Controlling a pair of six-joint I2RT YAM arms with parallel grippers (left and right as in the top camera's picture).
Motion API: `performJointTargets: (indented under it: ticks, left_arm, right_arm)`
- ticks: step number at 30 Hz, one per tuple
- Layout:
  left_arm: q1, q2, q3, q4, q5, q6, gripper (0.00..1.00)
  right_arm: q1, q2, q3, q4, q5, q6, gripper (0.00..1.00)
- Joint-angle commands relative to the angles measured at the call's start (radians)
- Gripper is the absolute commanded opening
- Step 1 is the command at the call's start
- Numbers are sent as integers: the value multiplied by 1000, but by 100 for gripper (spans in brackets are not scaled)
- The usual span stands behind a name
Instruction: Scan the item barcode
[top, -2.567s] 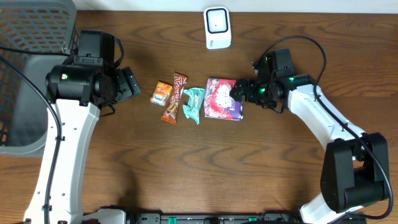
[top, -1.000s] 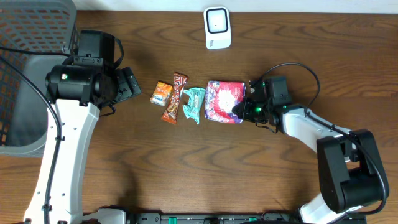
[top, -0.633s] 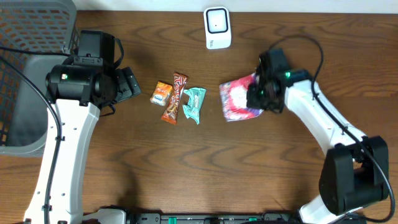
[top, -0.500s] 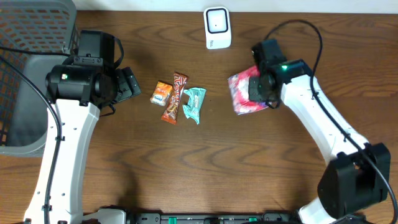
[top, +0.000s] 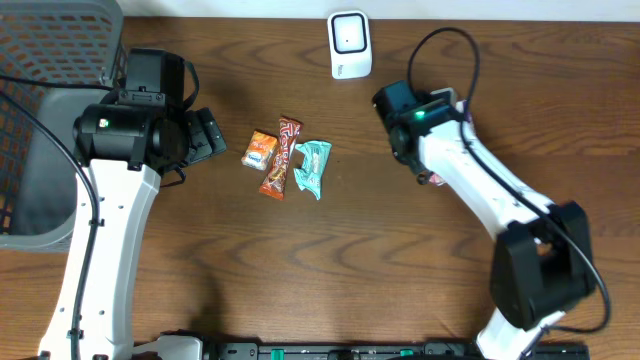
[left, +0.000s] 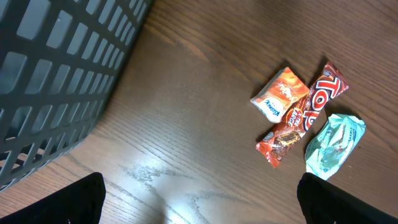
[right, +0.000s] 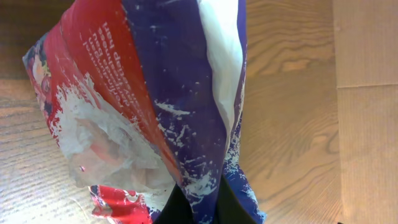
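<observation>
My right tool (right: 191, 210): closed on snack bag (right: 143, 106), pinching its edge so printed faces are free | snack bag: lifted near scanner (top: 350, 44) at far desk edge, I judge for barcode | left tool (left: 200, 200): open, idle

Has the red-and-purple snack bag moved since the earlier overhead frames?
Yes. The bag left its spot beside the teal wrapper; the right gripper holds it farther to the right.
</observation>
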Motion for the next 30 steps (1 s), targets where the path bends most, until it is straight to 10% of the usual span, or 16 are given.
performJointTargets:
  ticks: [1,5,9,19,30]
  left_arm:
    - [0,3,3,-3,-6,-10,98]
    - [0,3,3,-3,-6,-10,98]
    - [0,3,3,-3,-6,-10,98]
    - [0,3,3,-3,-6,-10,98]
    - [0,3,3,-3,-6,-10,98]
  right_arm:
    - [61,50,-3,22,44,27,4]
    - [143,81,-2,63,-39,27,48]
    - [230,72,27,107,-136,27,62]
    - [285,72,381,-17,-244,26,84]
    - [8,75,479,-166,-542,-42,94]
